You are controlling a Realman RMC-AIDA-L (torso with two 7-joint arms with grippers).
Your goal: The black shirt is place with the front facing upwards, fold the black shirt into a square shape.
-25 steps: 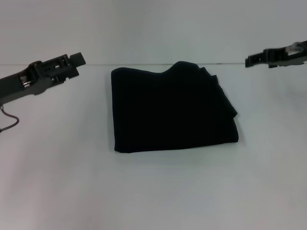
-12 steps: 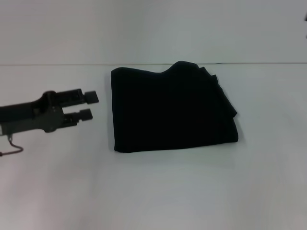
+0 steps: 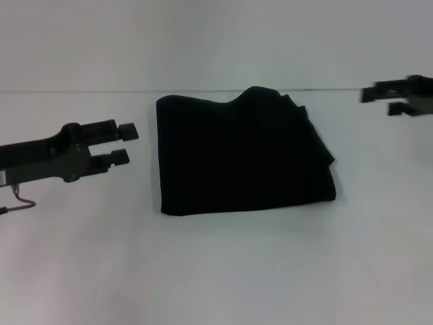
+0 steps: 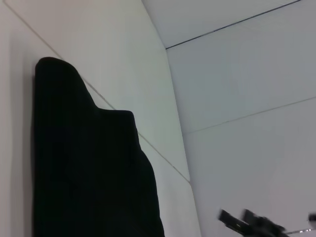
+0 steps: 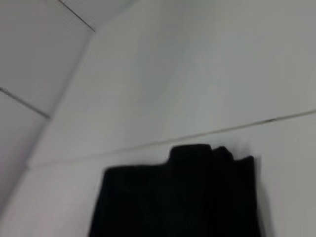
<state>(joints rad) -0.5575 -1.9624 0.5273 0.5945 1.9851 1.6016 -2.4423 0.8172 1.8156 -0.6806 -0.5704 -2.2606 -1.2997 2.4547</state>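
Black cotton, folded into a rough square, the black shirt [image 3: 243, 154] lies flat in the middle of the pale surface [image 3: 216, 271], toward its far half. Its near edge and left edge run straight, while the far right corner shows a raised hump and several stacked layers of cloth stepping down along the right side. No lettering or label shows on the upper face. The left claw [image 3: 126, 143] hovers off the left edge of the shirt, close to it but apart, with its two fingers [image 3: 127, 130] pointing toward the cloth and spread with a clear gap between them, gripping nothing. The right claw [image 3: 377, 100] hangs well to the right of the shirt, out near the far right of the surface, its two fingers also pointing inward and parted, with nothing between them. In the left wrist view the shirt [image 4: 89, 168] fills the left part as a dark mass with the hump at its end, and the right claw [image 4: 247, 223] appears small and far off beyond it. The right wrist view shows the shirt [image 5: 177, 197] from the other side, lying against the surface, with the hump and layered corner at its far edge.
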